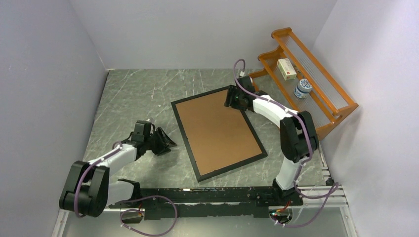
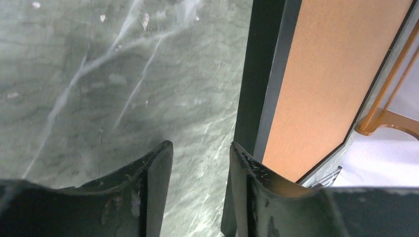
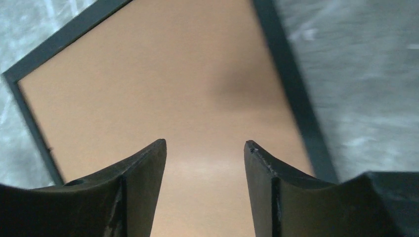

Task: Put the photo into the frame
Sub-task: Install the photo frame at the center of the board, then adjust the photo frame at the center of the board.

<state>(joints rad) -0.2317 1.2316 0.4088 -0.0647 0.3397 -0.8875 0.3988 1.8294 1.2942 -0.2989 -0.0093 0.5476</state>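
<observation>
1. Frame (image 1: 217,132) is seen from the top view lying flat on the table (image 1: 133,94), brown back up, between both arms. No photo is seen, so whether it sits beneath the back cannot be told.
2. From the left wrist, the left gripper (image 2: 200,148) is shown spread and empty, just beside the black edge. A sideways nudge there could slide the frame.
3. From the right wrist, the right gripper (image 3: 205,145) is shown spread and empty above the back. If the back is left loose, the photo could slip when the frame is lifted.
</observation>
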